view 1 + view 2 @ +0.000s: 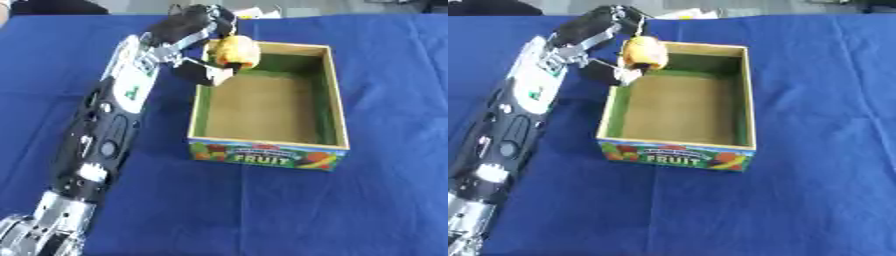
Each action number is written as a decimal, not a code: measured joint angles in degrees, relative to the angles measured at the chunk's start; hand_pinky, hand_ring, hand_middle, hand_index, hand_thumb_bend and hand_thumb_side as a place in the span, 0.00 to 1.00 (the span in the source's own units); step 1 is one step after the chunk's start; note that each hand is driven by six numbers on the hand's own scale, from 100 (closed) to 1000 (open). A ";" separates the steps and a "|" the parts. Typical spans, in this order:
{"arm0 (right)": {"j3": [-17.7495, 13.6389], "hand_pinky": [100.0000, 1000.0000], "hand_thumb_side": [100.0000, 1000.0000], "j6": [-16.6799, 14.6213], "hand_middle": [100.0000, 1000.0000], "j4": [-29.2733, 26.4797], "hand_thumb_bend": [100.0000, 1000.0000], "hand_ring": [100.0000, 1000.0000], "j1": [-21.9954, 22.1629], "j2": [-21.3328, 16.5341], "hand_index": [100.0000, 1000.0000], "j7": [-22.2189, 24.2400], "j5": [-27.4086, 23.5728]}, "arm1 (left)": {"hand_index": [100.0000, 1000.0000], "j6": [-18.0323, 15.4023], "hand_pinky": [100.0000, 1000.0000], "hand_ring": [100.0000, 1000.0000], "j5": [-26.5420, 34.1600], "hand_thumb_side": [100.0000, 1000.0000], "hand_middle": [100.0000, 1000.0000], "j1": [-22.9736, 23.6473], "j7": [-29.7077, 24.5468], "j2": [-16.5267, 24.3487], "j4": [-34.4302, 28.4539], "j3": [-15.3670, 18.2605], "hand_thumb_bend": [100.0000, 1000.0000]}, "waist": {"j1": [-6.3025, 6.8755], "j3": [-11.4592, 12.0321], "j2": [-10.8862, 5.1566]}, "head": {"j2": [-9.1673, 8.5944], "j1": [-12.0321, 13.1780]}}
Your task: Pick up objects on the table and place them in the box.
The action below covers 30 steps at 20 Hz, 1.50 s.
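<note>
A rounded yellow-orange fruit (pixel 236 51) is held by the left hand (pixel 197 37), whose fingers and thumb are curled round it from above and below. The fruit is carried over the far left corner of the box (pixel 341 120), just above the rim and not yet resting on the box floor. The box is an open wooden tray with green inner walls and a printed front panel reading FRUIT, and it stands on the blue-covered desk (pixel 394 200). Nothing else is seen inside it.

The fruit is judged to be light and fairly stiff, possibly a plastic model, though its surface cannot be made out clearly. A smooth, rounded skin is likely to be slippery, so it is best taken across its widest part, with the thumb opposed to the fingers, as is seen here. Little harm is expected from a short drop into the box. The right hand is not seen in either view.
</note>
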 measured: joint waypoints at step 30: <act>0.91 0.51 1.00 1.40 0.46 0.00 0.00 0.75 -1.00 1.45 0.85 0.67 0.17 | 0.75 3.74 0.51 0.57 -15.53 0.77 0.47 -1.96 -3.74 -2.98 6.99 -2.13 0.00 | 0.04 -2.72 0.38 | -0.97 1.95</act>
